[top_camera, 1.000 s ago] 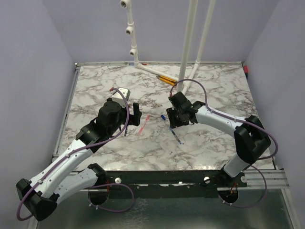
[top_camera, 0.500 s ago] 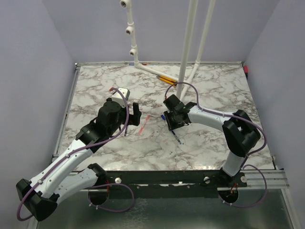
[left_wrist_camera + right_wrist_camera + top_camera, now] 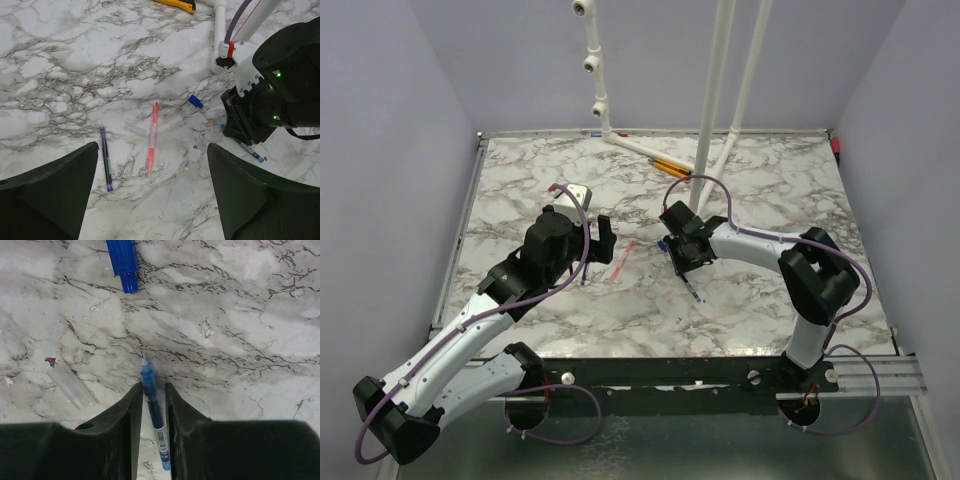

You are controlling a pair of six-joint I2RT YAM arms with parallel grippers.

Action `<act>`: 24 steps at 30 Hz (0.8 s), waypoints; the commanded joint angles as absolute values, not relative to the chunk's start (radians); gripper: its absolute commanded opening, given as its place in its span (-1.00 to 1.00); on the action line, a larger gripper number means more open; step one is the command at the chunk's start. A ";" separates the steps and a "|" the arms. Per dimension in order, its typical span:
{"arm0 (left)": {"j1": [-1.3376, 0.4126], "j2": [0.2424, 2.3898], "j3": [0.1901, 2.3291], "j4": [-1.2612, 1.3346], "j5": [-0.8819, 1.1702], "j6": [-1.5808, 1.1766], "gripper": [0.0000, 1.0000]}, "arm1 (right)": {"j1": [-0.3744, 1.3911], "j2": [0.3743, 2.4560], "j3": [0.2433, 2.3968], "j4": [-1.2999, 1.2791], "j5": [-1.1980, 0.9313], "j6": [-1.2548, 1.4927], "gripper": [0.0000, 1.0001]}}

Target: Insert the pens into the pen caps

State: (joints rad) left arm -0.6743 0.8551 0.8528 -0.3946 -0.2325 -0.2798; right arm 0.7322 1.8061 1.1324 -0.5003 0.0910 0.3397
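The blue pen (image 3: 152, 410) lies on the marble between the jaws of my right gripper (image 3: 153, 386), its tip past the fingertips. The jaws stand narrow on either side of it, with slim gaps still showing. From above, the right gripper (image 3: 682, 262) is low over that pen (image 3: 692, 290). A blue pen cap (image 3: 123, 262) lies just beyond, also visible from the left wrist (image 3: 195, 101). My left gripper (image 3: 152, 145) hangs wide open above the pink-red pen (image 3: 152, 137), with a dark pen (image 3: 105, 157) to its left. A clear cap (image 3: 136, 130) lies beside the pink-red pen.
Orange-and-black sticks (image 3: 670, 167) lie at the back by the white pipe frame (image 3: 710, 100). A small white camera (image 3: 577, 192) sits on the left wrist. A second clear cap (image 3: 70, 382) lies left of the right fingers.
My right gripper has shifted down over the blue pen, and its jaws have narrowed around it. The left arm and the other pens have not moved.
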 commanded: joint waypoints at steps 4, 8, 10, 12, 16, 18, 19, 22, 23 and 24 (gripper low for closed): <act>-0.668 0.840 0.840 -0.393 -0.240 -0.277 0.79 | 0.753 1.857 1.125 -0.498 0.156 0.339 -0.62; -0.666 0.842 0.841 -0.393 -0.239 -0.277 0.79 | 0.762 1.864 1.118 -0.506 0.176 0.341 -0.88; -0.667 0.843 0.841 -0.394 -0.238 -0.278 0.79 | 0.764 1.865 1.115 -0.509 0.182 0.344 -0.99; -0.667 0.844 0.842 -0.393 -0.238 -0.278 0.79 | 0.768 1.858 1.115 -0.509 0.184 0.346 -0.99; -0.664 0.850 0.841 -0.393 -0.231 -0.277 0.79 | 0.770 1.807 1.111 -0.499 0.171 0.353 -0.99; -0.666 0.851 0.841 -0.393 -0.225 -0.276 0.79 | 0.769 1.771 1.111 -0.497 0.161 0.355 -0.99; -0.666 0.851 0.841 -0.393 -0.222 -0.276 0.79 | 0.769 1.752 1.111 -0.496 0.157 0.356 -0.99; -0.665 0.850 0.839 -0.391 -0.203 -0.275 0.79 | 0.769 1.683 1.100 -0.491 0.141 0.366 -0.99; -0.666 0.851 0.839 -0.389 -0.188 -0.275 0.79 | 0.770 1.660 1.092 -0.488 0.132 0.368 -0.99; -0.665 0.856 0.839 -0.387 -0.160 -0.276 0.80 | 0.770 1.634 1.086 -0.485 0.123 0.371 -0.99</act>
State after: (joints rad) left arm -0.6693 0.8547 0.8520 -0.3950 -0.2283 -0.2798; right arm 0.7605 1.7493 1.1046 -0.4950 0.1490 0.3485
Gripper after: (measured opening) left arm 0.898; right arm 0.045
